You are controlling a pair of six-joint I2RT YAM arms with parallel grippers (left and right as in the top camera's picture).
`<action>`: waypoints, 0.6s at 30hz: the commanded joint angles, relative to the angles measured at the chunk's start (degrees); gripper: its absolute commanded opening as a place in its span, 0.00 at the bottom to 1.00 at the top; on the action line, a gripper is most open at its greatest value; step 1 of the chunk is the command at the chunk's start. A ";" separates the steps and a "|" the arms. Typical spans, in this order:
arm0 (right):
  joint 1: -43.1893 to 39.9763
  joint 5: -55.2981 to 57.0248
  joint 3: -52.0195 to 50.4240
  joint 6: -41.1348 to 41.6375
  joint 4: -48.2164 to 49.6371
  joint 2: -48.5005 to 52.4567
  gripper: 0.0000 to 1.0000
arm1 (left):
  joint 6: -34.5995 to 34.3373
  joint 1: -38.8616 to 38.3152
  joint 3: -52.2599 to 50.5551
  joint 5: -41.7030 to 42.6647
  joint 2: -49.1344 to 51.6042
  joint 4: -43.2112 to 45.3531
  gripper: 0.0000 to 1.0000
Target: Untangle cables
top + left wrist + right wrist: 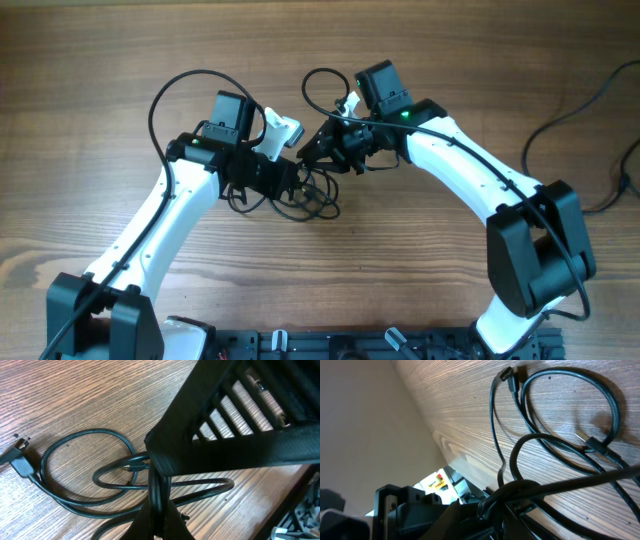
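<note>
Brown, straight-grained wooden table is filling the overhead view. Two white arms are reaching in from the near edge and meeting at its middle, so both can work on one tangle. The thin black flexible cables are lying as a small knotted bundle on the wood. The bundle is just below the spot where the black left gripper and black right gripper are almost touching.

Left wrist view: the left gripper's fingers are pressing together at bottom centre. I am judging that they are pinching a strand of the cables, probably to anchor the bundle while the other arm pulls. Loose loops are resting flat on the table behind, one ending in a small flat plug at the left. The right gripper is looming close above, blocking the upper right.

Right wrist view: the cables are bunching into a knot right at the right gripper's fingers, with wider curls spreading over the table beyond. I am unable to tell whether these fingers are parted or gripping, because the knot is hiding them. A plain beige wall is showing at the left.
</note>
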 commanded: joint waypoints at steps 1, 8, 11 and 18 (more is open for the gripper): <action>1.01 0.98 0.11 2.75 0.96 -0.28 0.16 | 2.64 -1.75 -0.35 3.52 0.39 0.26 0.05; 3.17 4.55 0.11 3.19 0.98 -0.28 0.17 | 2.62 -1.75 -0.35 4.26 0.39 2.51 0.04; 3.32 6.16 0.11 3.15 0.46 -0.28 0.17 | 2.67 -1.75 -0.35 4.26 0.39 2.60 0.04; 2.51 7.15 0.11 2.56 0.50 -0.28 0.04 | 2.82 -1.73 -0.35 2.19 0.39 1.62 0.04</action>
